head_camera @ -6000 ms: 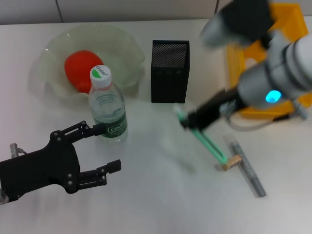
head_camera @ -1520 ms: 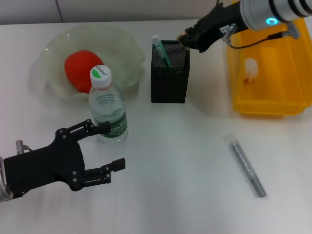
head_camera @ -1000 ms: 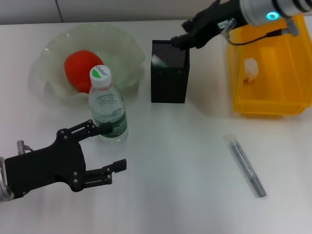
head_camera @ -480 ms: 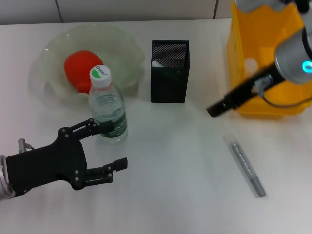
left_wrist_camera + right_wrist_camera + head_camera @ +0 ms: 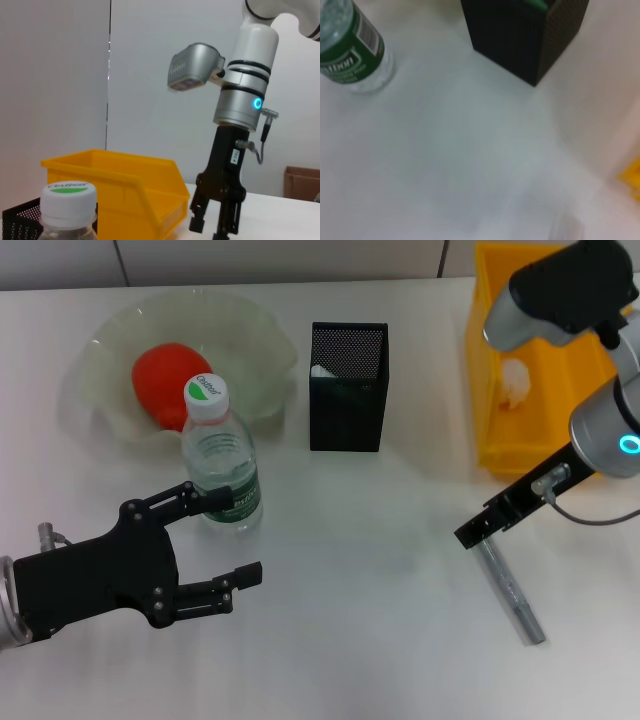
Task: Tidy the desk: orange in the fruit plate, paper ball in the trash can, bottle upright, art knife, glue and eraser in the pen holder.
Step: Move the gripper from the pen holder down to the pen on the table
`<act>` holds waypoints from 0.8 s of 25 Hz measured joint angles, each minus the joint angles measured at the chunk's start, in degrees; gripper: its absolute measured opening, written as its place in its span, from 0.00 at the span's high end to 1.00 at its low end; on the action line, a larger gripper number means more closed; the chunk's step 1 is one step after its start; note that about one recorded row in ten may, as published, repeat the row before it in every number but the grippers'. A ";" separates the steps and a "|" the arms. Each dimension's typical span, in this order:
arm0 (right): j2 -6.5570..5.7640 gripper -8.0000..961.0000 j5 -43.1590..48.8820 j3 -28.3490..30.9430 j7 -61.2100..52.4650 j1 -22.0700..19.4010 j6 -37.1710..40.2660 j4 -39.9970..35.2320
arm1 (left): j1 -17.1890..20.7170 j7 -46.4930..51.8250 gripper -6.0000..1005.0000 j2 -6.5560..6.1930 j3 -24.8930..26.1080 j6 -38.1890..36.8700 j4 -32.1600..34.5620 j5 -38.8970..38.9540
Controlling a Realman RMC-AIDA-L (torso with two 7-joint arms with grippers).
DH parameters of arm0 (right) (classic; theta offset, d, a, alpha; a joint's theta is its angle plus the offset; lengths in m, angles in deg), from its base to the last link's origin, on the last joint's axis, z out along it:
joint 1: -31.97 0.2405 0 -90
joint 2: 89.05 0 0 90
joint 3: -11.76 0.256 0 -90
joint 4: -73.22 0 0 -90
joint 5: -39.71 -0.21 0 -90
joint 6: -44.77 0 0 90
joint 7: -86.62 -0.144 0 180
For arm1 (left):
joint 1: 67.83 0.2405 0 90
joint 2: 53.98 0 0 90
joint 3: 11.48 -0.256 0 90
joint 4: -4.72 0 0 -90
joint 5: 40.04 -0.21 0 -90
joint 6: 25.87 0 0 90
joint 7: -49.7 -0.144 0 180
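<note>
The orange lies in the pale fruit plate. The bottle stands upright in front of the plate. The black mesh pen holder holds a green item, seen in the right wrist view. A long grey pen-shaped stick lies flat on the table at the right. My right gripper hangs open and empty just over the stick's far end; it also shows in the left wrist view. My left gripper is open and empty beside the bottle's base. A white paper ball lies in the yellow bin.
The yellow bin stands at the right rear, close behind my right arm. The bottle and the pen holder show in the right wrist view. The bottle cap and bin show in the left wrist view.
My right arm has left the pen holder, where the green item now stands, swung forward past the bin and come down over the grey stick. The left arm has barely moved.
</note>
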 joint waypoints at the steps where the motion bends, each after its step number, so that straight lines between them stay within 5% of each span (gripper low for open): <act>1: 0.00 0.14 0.02 -0.48 -0.27 -0.31 -0.70 0.95 | 0.00 -0.07 0.16 0.02 0.00 0.04 0.00 0.00; 12: -0.06 0.13 0.17 -1.91 -0.72 -0.73 -4.75 6.59 | -0.12 -0.19 0.16 0.06 0.00 0.16 0.00 0.01; 20: -0.09 0.33 0.09 -2.15 -0.73 -0.34 -6.13 8.79 | -0.15 -0.08 0.16 0.06 0.00 0.16 -0.03 0.00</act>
